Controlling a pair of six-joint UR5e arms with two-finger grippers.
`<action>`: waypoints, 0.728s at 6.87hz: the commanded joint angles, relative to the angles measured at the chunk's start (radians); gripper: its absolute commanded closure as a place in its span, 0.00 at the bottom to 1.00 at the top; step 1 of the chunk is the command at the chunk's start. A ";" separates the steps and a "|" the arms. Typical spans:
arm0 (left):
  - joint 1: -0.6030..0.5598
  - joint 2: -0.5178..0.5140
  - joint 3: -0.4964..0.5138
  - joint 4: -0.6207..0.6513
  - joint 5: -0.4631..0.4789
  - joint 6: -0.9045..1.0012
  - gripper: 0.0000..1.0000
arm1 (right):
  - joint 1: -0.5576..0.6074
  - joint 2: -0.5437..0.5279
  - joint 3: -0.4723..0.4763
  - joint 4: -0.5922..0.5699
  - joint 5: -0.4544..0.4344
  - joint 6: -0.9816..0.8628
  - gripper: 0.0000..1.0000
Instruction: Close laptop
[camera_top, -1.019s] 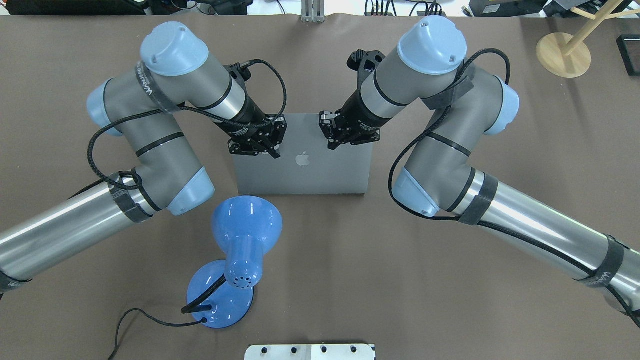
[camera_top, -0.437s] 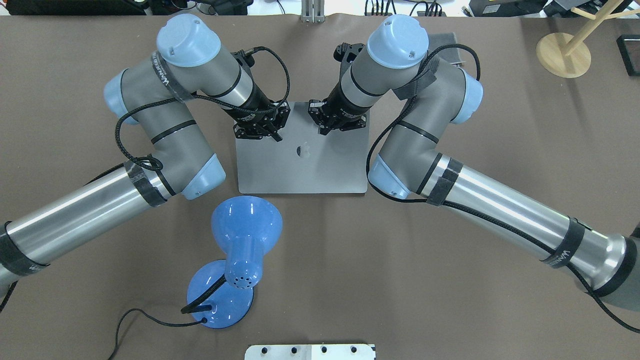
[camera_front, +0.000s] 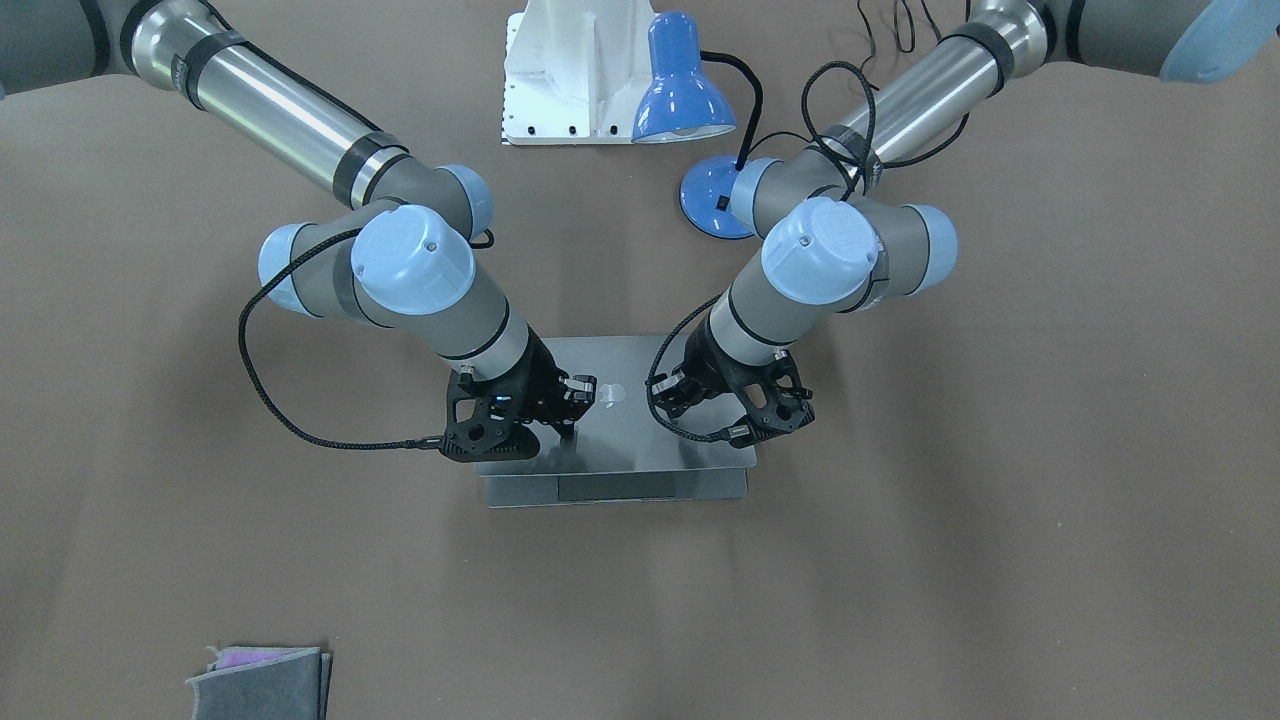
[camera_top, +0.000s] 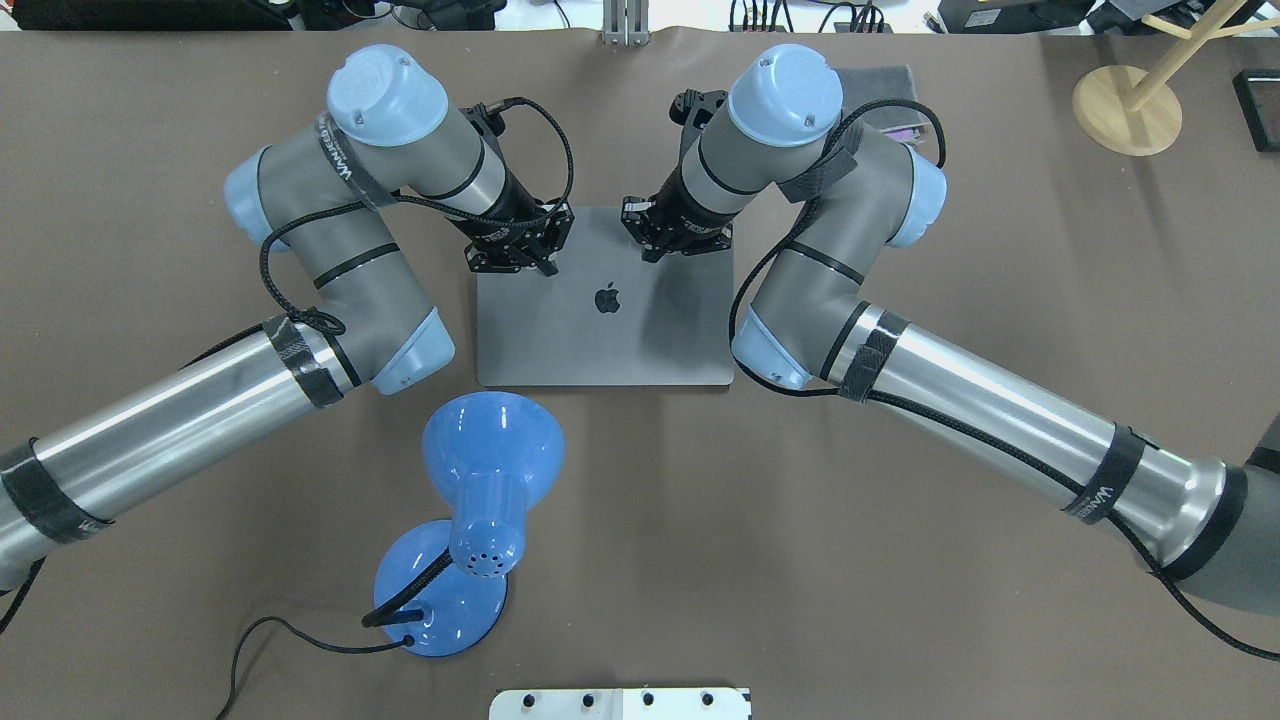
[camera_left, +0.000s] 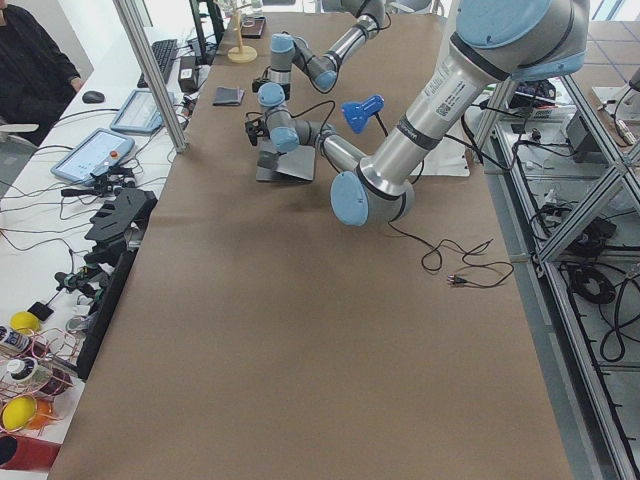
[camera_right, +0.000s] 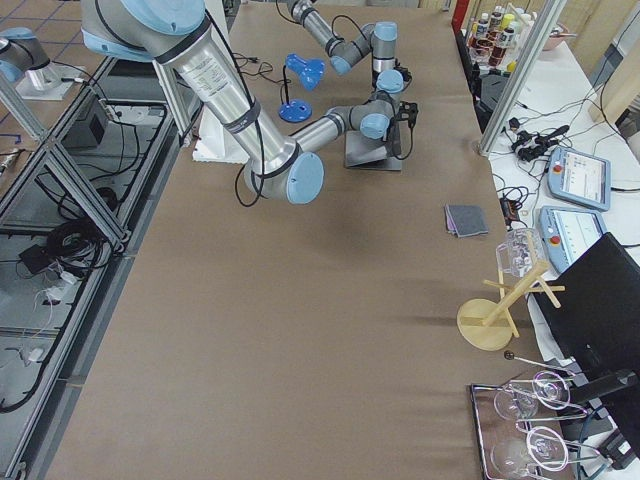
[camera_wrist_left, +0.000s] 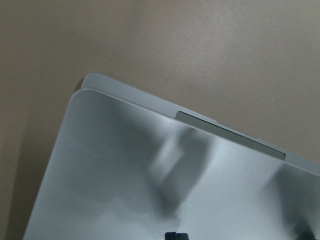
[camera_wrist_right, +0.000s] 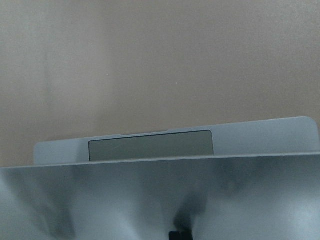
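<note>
The space-grey laptop (camera_top: 600, 330) lies in the middle of the table with its apple-logo lid facing up. The lid is pressed down low over the base. A strip of the base with the trackpad (camera_wrist_right: 150, 146) still shows past the lid's far edge, as it does in the front-facing view (camera_front: 620, 487). My left gripper (camera_top: 548, 268) is shut, its tips on the lid's far left part. My right gripper (camera_top: 648, 255) is shut, its tips on the lid's far right part. The left wrist view shows the lid's corner (camera_wrist_left: 125, 175) over the base.
A blue desk lamp (camera_top: 480, 500) stands close to the laptop's near edge, its cable trailing left. A grey folded cloth (camera_top: 880, 80) lies at the far right behind my right arm. A wooden stand (camera_top: 1125, 105) is at the far right corner. A white plate (camera_top: 620, 703) sits at the near edge.
Both arms have pushed forward, away from the robot's base, and the lid has swung down with them, from tilted up to nearly flat on the base.
</note>
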 joint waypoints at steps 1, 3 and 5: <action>0.013 -0.030 0.106 -0.077 0.055 0.004 1.00 | 0.000 0.018 -0.086 0.069 -0.018 -0.001 1.00; 0.015 -0.032 0.115 -0.077 0.057 0.004 1.00 | 0.000 0.031 -0.114 0.071 -0.020 -0.001 1.00; 0.010 -0.041 0.105 -0.077 0.048 -0.001 1.00 | 0.014 0.062 -0.113 0.068 -0.011 0.010 1.00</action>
